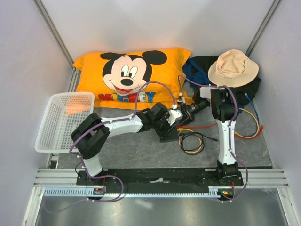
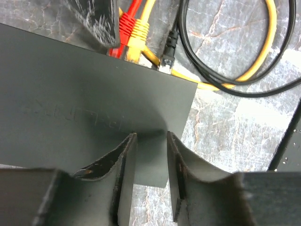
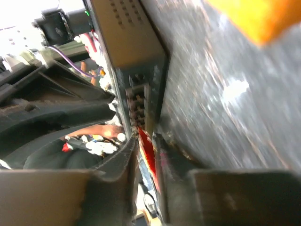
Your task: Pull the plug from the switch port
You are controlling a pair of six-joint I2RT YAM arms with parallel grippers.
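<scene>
The switch (image 1: pixel 168 135) is a flat matte-black box on the grey mat. In the left wrist view its top (image 2: pixel 94 108) fills the left, with a red plug (image 2: pixel 126 23), a yellow plug (image 2: pixel 136 36) and a black plug (image 2: pixel 169 47) at its far edge. My left gripper (image 2: pixel 151 136) rests on the switch top near its corner, fingers a little apart with nothing between them; it also shows from above (image 1: pixel 167 125). My right gripper (image 3: pixel 146 139) is shut on the red plug (image 3: pixel 146 149) right at the switch's socket face (image 3: pixel 140 106). From above the right gripper (image 1: pixel 180 117) is at the switch's right edge.
A black and yellow cable coil (image 1: pixel 192 141) lies right of the switch, and a red cable (image 1: pixel 203 126) runs toward the right arm. A white basket (image 1: pixel 63 120) stands at the left. A Mickey pillow (image 1: pixel 131 75), a dark bag and a beige hat (image 1: pixel 233 67) lie behind.
</scene>
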